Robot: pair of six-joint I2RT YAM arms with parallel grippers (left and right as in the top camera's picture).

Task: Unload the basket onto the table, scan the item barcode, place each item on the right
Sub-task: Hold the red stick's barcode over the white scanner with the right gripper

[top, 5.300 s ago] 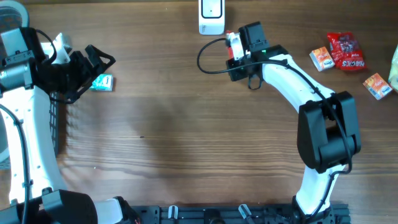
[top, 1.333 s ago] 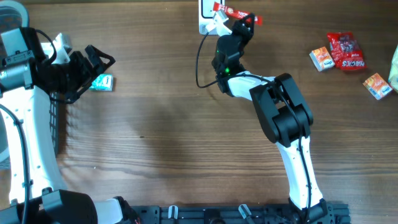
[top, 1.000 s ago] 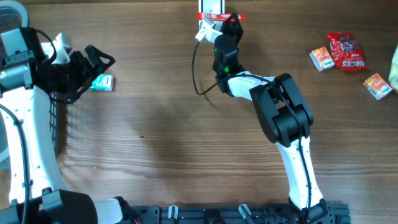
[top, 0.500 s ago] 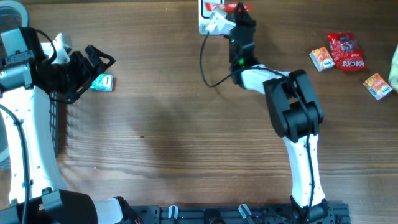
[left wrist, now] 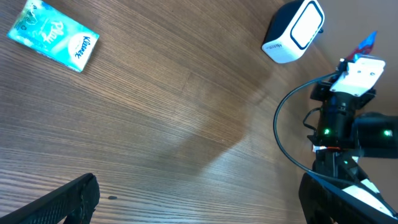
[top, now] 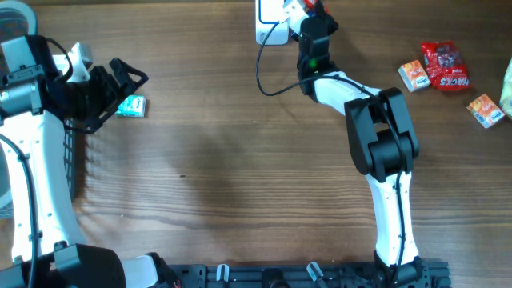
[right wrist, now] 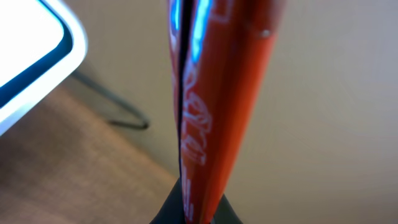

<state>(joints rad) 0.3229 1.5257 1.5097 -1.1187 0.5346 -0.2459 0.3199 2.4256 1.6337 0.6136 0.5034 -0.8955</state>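
Currently the red packet (right wrist: 211, 112) is pinched edge-on between the pressed-together fingers of the right gripper (right wrist: 194, 208). It is held upright above the table, just beside the white scanner (top: 270, 22) at the far table edge. In the right wrist view, the packet's thin side faces the camera and the lit scanner window sits at the left. The barcode cannot be seen.

The right arm (top: 384, 144) rises from its base at the near edge and bends at the elbow. Its forearm reaches left and away toward the scanner, and a black cable (top: 260, 76) loops from the wrist.

The left arm (top: 32, 160) stands along the left side of the table. The left gripper (left wrist: 199, 190) is spread wide and holds nothing. It points across the table, with a teal tissue pack (top: 132, 106) lying flat just beside it.

A red snack bag (top: 444, 64) and two small orange packs (top: 412, 76) (top: 485, 110) lie at the right, well apart from the scanner.
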